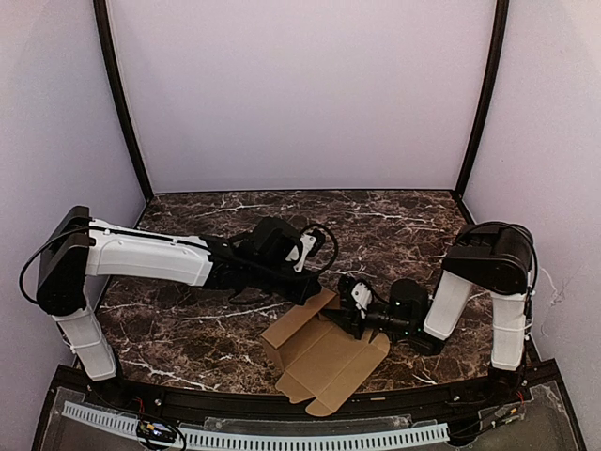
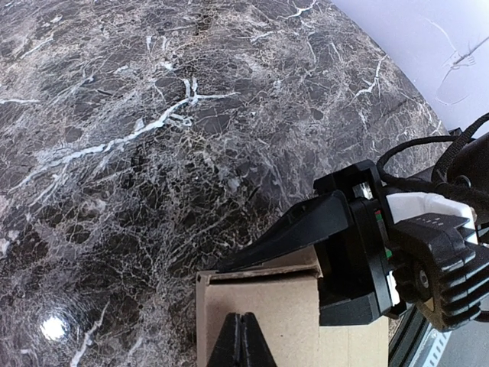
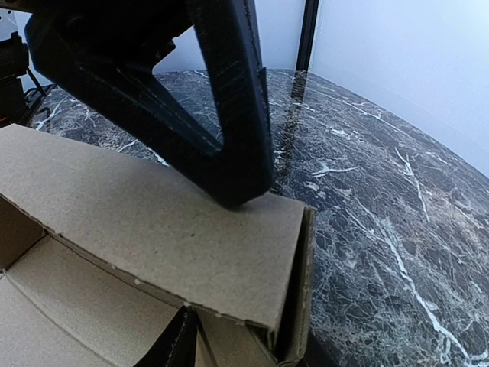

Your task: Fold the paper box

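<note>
pinning the box [image 1: 324, 362] flap [image 3: 153, 229] with the left gripper [image 3: 238, 191], jaws pressed together, likely to hold the crease, right gripper [image 1: 346, 312] jaws parted astride its rim, seemingly loose.

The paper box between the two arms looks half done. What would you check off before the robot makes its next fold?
1. Left gripper shut, tips at the paper box: ok.
2. Right gripper astride the raised wall, one finger on each side: ok.
3. Right gripper holding that wall firmly: not ok, its jaws stand apart.
4. Box folded up: not ok, most flaps lie flat on the table.
5. The two grippers apart from each other: cannot tell, they are very close.
</note>
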### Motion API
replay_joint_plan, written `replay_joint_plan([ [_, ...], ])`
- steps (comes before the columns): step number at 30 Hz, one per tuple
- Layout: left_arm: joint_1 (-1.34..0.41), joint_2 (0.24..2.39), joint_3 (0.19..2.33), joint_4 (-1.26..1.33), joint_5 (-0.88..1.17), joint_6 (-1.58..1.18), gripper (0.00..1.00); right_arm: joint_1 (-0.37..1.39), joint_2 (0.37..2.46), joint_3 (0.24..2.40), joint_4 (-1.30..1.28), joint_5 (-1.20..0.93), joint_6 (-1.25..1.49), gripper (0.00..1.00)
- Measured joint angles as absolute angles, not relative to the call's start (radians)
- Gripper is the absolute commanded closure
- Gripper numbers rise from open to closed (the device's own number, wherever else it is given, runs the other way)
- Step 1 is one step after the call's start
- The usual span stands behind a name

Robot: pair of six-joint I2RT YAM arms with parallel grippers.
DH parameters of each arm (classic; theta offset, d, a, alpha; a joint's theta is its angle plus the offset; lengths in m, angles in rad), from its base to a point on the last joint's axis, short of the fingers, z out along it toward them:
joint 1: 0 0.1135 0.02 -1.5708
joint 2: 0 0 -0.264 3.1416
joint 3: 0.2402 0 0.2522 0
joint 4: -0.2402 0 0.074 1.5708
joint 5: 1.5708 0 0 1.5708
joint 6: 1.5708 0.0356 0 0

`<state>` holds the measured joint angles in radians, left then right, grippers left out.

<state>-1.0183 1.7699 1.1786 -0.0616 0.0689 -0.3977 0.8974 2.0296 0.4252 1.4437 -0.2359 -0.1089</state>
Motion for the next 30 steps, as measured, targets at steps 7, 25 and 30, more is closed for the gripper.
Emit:
replay_joint_plan([
  [7, -1.018, 1.771, 1.179, -0.061, 0.070, -0.403, 0.99, 0.897, 2.016, 0.412, 1.434, -0.230, -0.110, 0.78],
  [25, -1.019, 1.813, 1.228, -0.058, 0.102, -0.416, 0.99, 0.932, 2.021, 0.436, 1.407, -0.125, -0.118, 0.82],
  [30, -1.025, 1.835, 1.245, -0.054, 0.108, -0.421, 0.99, 0.942, 2.034, 0.436, 1.414, -0.086, -0.118, 0.81],
])
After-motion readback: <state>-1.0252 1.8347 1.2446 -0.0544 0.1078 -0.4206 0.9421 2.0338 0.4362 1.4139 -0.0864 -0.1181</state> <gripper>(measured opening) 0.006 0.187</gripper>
